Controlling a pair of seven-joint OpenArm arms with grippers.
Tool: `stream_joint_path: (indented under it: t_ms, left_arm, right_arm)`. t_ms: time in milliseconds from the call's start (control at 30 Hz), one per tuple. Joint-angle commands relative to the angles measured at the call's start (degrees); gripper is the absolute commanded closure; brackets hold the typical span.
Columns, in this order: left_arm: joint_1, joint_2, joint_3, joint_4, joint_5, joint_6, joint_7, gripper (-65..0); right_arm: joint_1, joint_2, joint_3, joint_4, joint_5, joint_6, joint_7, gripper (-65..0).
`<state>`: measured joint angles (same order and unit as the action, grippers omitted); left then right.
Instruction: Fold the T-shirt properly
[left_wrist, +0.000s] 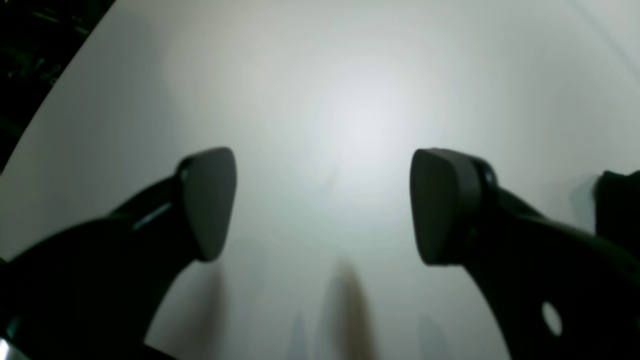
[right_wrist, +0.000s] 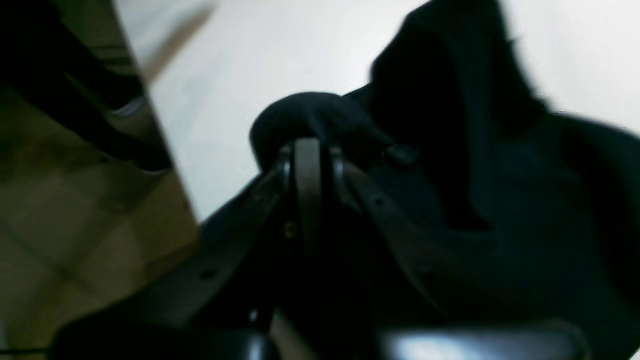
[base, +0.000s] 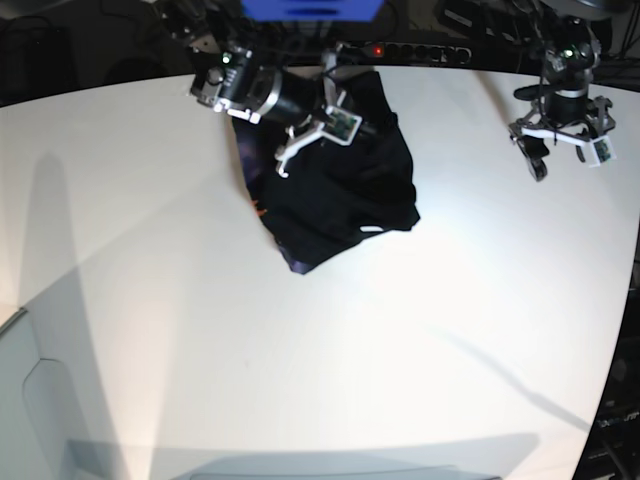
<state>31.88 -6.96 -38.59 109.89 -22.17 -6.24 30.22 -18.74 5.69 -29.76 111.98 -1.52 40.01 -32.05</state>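
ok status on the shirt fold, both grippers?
Right gripper shut on the T-shirt, pinching a bunched fold. Left gripper open over bare table, holding nothing. Shirt crumpled, not folded. Nothing in the way.

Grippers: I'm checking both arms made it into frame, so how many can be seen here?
2. The right gripper is shut on the T-shirt near the table's far edge; the left gripper hangs open over bare table.

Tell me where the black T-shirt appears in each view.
Left wrist: only a dark bit at the right edge, perhaps the T-shirt; cannot tell.
Right wrist: T-shirt fills centre and right, pinched by the right pincer.
Base: T-shirt upper centre.
Shared landmark: white table.
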Motion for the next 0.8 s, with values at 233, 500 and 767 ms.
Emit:
stream_joint_path:
  t_ms: [233,500,767]
  left_arm:
    - [-0.1,-0.6,-0.5,1.1,-0.3,0.1,-1.3,-52.3]
    - [-0.2,-0.6,-0.6,1.2,-0.6,0.1,-1.3,-52.5]
    - [-0.2,-0.6,-0.6,2.0,-0.6,0.1,-1.3,-52.5]
  right_arm:
    - [0.5,4.9,-12.5,0.8,1.1,0.0,1.3,-3.2]
    - [1.2,5.6,-9.9,0.7,1.1,0.0,1.2,-18.8]
    - [1.7,4.3,-6.2,0.9,1.1,0.0,1.9,-29.4]
